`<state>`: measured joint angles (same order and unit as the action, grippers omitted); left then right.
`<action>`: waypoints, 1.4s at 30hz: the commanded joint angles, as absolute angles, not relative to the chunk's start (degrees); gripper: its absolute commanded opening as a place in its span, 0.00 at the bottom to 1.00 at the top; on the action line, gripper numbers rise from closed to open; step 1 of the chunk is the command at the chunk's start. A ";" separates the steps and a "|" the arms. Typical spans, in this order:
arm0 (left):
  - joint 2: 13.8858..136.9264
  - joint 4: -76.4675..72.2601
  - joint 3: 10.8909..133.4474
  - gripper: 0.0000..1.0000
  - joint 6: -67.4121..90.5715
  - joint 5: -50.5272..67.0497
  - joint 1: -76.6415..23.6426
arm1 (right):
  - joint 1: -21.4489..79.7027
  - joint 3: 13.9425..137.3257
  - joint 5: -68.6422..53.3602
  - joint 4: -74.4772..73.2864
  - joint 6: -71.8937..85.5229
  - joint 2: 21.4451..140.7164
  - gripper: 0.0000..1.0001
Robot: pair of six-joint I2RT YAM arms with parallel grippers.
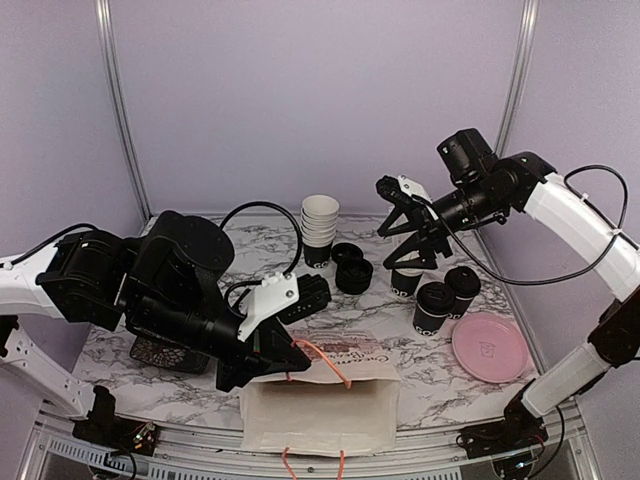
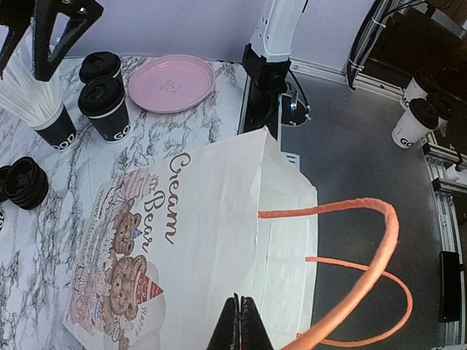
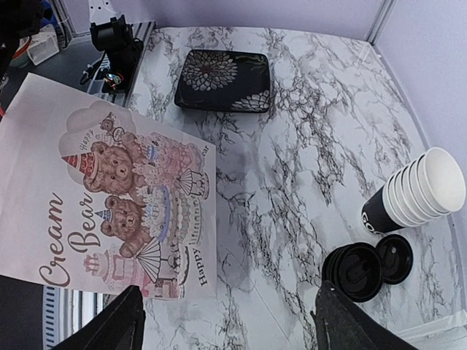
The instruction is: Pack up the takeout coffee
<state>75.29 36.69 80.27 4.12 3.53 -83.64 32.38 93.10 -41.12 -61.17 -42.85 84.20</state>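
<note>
Nearest the arm bases, a paper bag (image 1: 320, 415) printed with bears was tilted over the marble tabletop (image 1: 440, 385), its orange handles (image 2: 365, 248) looping free off the near edge. The left gripper (image 2: 239, 321) was fully closed at the bag's mouth. It appeared to pinch the top panel, since a side fold showed open beneath, and the mouth was already wide enough to take a cup. Farther back on the right, the two takeout coffees stood lidded and upright, one (image 1: 433, 305) just beside the other (image 1: 463, 285), both well apart from the bag and next to a pink plate (image 1: 490, 347). Beyond them the right gripper (image 1: 415, 262) hung with its jaws spread wide and nothing between them. It was poised above a black cup of white straws (image 1: 405, 282), close to the coffees but touching neither. Loose black lids (image 1: 351, 268) and a stack of nested cups (image 1: 320, 225) sat farthest back. By my reading the packing had barely begun: the bag was being readied, no coffee was in it, and both cups remained to be grasped and set inside.
</note>
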 commanded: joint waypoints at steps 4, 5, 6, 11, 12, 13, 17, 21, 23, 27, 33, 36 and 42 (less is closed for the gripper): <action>74.35 35.17 83.16 0.00 -3.45 -9.33 -82.78 | 31.77 90.14 -35.49 -58.53 -41.71 79.02 0.77; 74.41 35.18 83.22 0.00 -5.12 -11.93 -81.79 | 31.69 89.97 -35.36 -58.30 -41.69 78.86 0.77; 74.63 34.52 83.11 0.16 -6.88 -14.44 -80.05 | 31.58 89.85 -35.27 -58.09 -41.59 78.83 0.78; 79.57 33.16 86.99 0.58 -10.99 -16.82 -68.16 | 31.33 90.60 -35.19 -57.60 -40.58 80.20 0.77; 80.29 33.12 87.92 0.59 -11.59 -16.57 -66.98 | 31.33 90.83 -35.41 -57.69 -40.55 80.24 0.77; 80.56 32.71 88.47 0.61 -12.27 -16.34 -66.17 | 31.37 90.87 -35.56 -57.74 -40.44 80.13 0.77; 79.76 28.76 87.47 0.77 -13.13 -17.63 -64.84 | 31.35 89.89 -34.96 -57.55 -40.51 78.93 0.78; 78.37 27.19 86.25 0.82 -12.44 -19.25 -64.60 | 31.29 88.14 -31.98 -57.26 -40.37 78.08 0.78; 77.47 27.04 86.02 0.83 -12.03 -20.14 -64.60 | 31.05 87.38 -29.08 -57.82 -40.27 78.16 0.78; 74.57 26.73 84.86 0.84 -11.71 -22.04 -64.43 | 27.37 86.43 -26.00 -61.18 -41.99 79.41 0.78; 69.79 25.37 81.43 0.93 -10.58 -26.22 -63.66 | 18.63 83.66 -22.67 -63.47 -46.09 81.21 0.77; 68.13 24.55 79.36 0.98 -9.31 -26.07 -63.24 | 16.96 83.56 -19.48 -65.65 -47.61 83.93 0.77; 68.53 24.43 77.97 0.99 -7.52 -24.34 -62.39 | 16.90 84.28 -14.68 -69.25 -50.74 90.77 0.95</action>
<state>68.18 26.06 78.98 -9.41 -24.51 -63.13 17.10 83.37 -18.96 -65.54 -47.51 87.61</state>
